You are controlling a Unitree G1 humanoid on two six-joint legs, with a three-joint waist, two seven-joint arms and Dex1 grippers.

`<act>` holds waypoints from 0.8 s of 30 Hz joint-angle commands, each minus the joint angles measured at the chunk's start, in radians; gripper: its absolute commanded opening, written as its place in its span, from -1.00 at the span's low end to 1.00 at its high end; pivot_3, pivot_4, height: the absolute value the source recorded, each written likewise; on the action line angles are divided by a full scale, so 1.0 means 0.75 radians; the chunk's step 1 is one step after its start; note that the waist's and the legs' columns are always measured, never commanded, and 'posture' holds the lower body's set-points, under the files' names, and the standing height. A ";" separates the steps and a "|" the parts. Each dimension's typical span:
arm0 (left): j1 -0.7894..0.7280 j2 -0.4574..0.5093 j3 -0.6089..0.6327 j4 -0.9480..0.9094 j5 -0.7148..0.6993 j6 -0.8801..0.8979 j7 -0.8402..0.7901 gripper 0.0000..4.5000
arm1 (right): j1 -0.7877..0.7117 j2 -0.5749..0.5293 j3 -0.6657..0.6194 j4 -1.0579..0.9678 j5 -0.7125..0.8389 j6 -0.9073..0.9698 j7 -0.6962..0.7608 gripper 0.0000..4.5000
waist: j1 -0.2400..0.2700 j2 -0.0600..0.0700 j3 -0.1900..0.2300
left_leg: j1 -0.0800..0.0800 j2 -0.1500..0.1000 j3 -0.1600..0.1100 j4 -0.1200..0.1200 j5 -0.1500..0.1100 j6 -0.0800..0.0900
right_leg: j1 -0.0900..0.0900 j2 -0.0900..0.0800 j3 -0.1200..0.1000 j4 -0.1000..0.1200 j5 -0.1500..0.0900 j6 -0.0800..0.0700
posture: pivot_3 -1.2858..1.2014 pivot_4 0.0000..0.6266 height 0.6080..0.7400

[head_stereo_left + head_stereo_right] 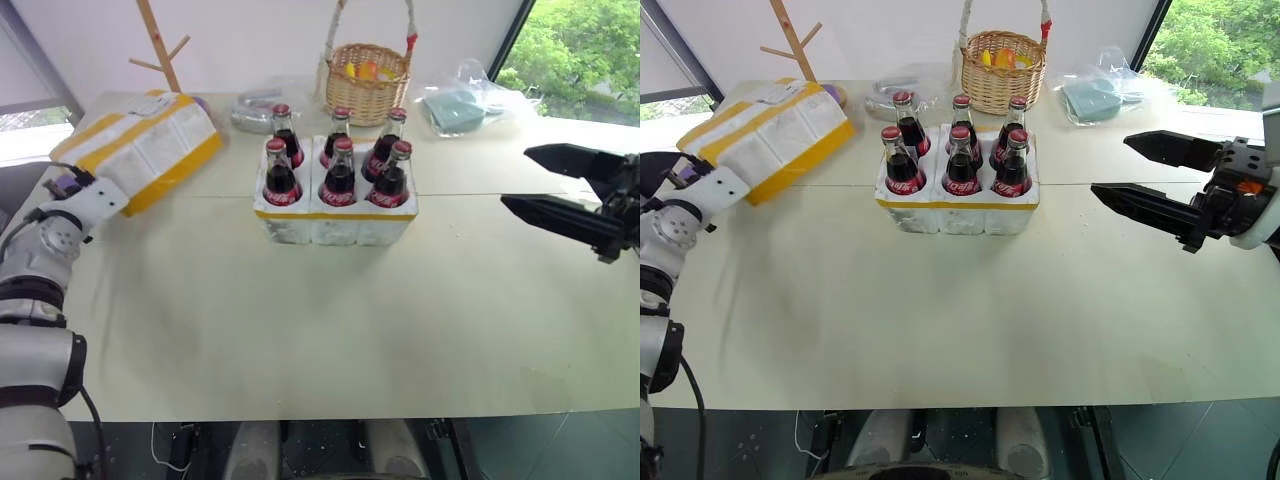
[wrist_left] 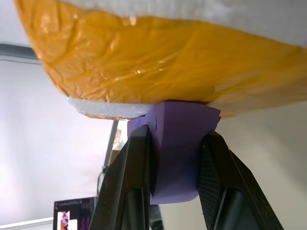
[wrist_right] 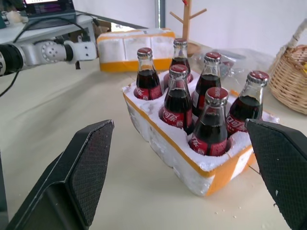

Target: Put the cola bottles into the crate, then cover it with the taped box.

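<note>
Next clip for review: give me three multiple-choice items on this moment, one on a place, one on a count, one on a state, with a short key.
1. Where is the wicker basket?
A. behind the crate
B. in front of the crate
C. on the taped box

2. How many cola bottles stand in the crate?
A. four
B. five
C. six

3. How is the right tool?
A. shut on a bottle
B. open, holding nothing
C. shut on the basket handle

Key: 1 A, the basket sits at the table's far side beyond the crate. 2 C, two rows of three fill the wells. 3 B, its fingers stand wide apart, off to the crate's side.
</note>
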 commanded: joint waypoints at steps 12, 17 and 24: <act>-0.382 0.092 0.045 -0.232 -0.054 -0.222 -0.164 -0.49 | 0.100 -0.012 -0.091 0.003 -0.050 -0.048 0.045 1.00 | -0.001 -0.001 0.000 | -0.001 0.000 0.000 0.000 0.000 0.000 | 0.000 0.000 0.000 0.000 0.000 0.000 | 0.03 -0.52 0.99; -0.424 0.066 0.088 -0.418 -0.160 -0.309 -0.350 -0.49 | 0.114 0.003 -0.074 -0.010 -0.050 -0.052 0.037 1.00 | -0.003 -0.001 0.000 | -0.001 0.000 0.000 0.000 0.000 0.000 | 0.000 0.000 0.000 -0.001 0.000 0.000 | 0.03 -0.52 0.99; -0.339 0.054 0.152 -0.757 -0.321 -0.279 -0.592 -0.49 | 0.130 0.028 -0.056 -0.026 -0.053 -0.066 0.021 1.00 | -0.012 -0.001 0.000 | 0.000 0.000 0.000 0.000 0.000 0.000 | 0.000 0.000 0.000 0.001 0.000 0.000 | 0.03 -0.52 0.99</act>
